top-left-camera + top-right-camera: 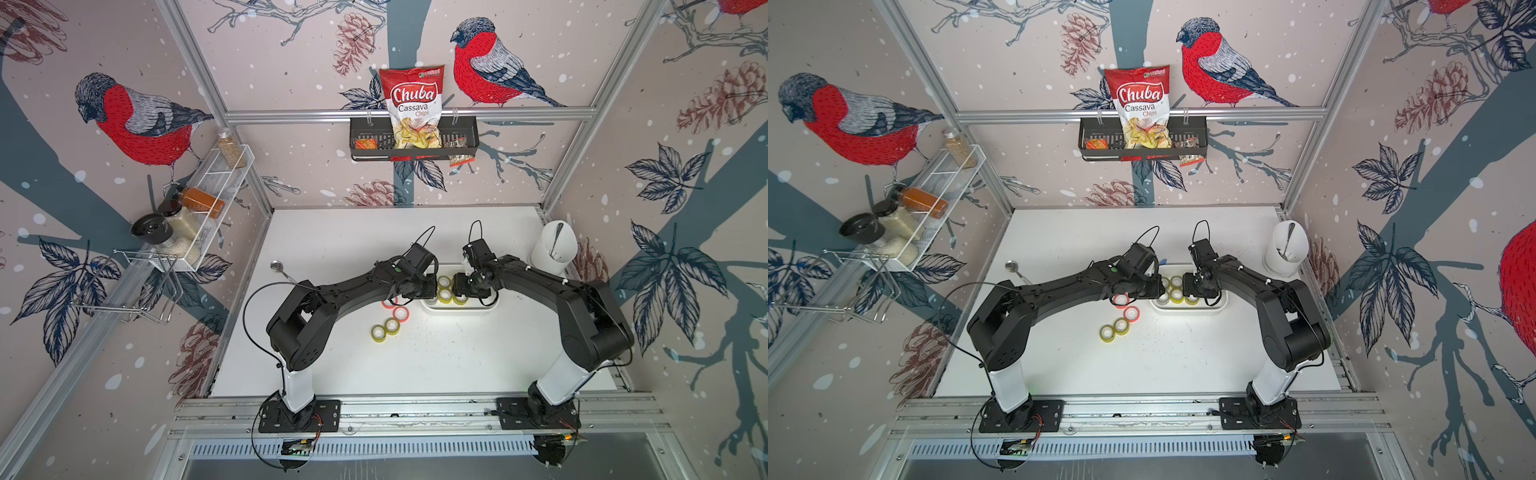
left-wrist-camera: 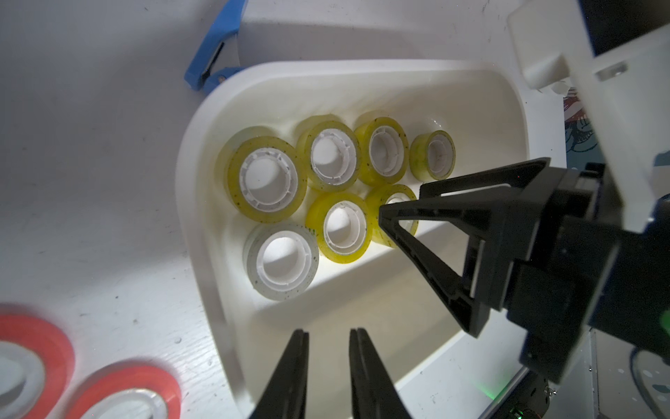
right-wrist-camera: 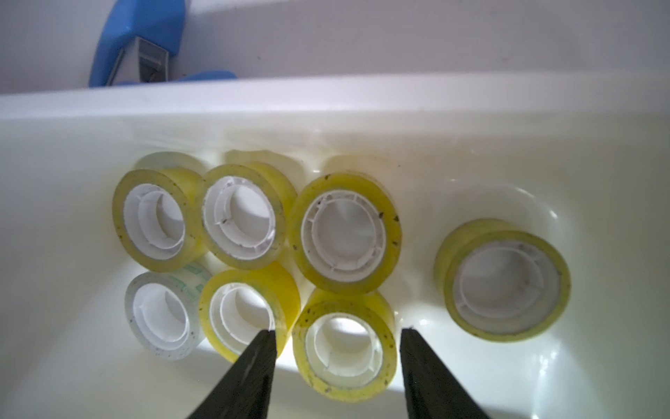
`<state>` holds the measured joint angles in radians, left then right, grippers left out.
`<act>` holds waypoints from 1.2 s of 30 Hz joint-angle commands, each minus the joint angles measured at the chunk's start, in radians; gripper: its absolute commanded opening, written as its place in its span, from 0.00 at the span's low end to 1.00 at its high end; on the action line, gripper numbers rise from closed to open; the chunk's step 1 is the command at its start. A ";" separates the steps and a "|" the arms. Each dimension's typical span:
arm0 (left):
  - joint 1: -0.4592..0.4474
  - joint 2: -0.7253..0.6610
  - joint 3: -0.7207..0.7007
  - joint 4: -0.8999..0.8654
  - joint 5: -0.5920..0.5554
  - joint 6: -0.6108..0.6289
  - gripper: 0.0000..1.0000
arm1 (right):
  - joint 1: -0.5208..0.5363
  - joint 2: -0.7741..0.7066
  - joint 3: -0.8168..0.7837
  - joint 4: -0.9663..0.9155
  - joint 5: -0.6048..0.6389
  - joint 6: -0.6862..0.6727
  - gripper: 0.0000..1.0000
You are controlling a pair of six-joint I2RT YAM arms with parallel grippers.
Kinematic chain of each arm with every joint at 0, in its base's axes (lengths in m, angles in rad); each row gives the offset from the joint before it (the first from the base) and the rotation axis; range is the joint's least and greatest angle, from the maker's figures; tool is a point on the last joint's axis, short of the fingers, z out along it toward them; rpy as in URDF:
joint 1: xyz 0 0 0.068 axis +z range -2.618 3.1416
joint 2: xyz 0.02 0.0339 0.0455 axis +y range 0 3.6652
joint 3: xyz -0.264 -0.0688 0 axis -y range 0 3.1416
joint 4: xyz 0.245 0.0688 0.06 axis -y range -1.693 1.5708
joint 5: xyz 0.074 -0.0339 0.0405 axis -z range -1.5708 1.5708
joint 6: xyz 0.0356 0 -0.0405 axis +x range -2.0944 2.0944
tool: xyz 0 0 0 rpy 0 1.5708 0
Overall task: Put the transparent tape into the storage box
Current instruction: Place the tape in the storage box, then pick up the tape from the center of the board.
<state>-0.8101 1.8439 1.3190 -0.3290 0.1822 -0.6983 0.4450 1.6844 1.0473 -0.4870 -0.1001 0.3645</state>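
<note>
My right claw (image 3: pixel 339 333) stood open and empty astride the transparent tape (image 3: pixel 344 306) lying in the storage box (image 3: pixel 362 119), so I judged a straight lift would avoid nudging it.

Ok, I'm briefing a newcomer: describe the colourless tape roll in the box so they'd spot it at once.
On the table, find the shallow white box. Inside, at the end nearest the two red rolls lying outside, sits the clear roll. It alone is greyish-white with faint green print; beside it are only yellow rolls.
</note>
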 commanded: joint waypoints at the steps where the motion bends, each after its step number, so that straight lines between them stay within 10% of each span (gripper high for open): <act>1: -0.001 -0.018 0.005 -0.016 -0.009 0.011 0.26 | 0.003 -0.041 0.008 -0.032 0.015 -0.002 0.60; 30: 0.033 -0.305 -0.256 -0.241 -0.167 -0.005 0.38 | 0.052 -0.170 0.010 -0.065 -0.036 -0.082 0.57; 32: 0.032 -0.325 -0.284 -0.252 -0.158 0.004 0.54 | 0.051 -0.167 0.005 -0.061 -0.037 -0.083 0.58; 36: 0.032 -0.374 -0.354 -0.237 -0.147 0.005 0.54 | 0.048 -0.166 -0.003 -0.052 -0.042 -0.081 0.60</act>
<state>-0.7799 1.4948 0.9958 -0.5419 0.0269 -0.6983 0.4946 1.5215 1.0504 -0.5537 -0.1329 0.2901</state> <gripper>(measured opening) 0.537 0.598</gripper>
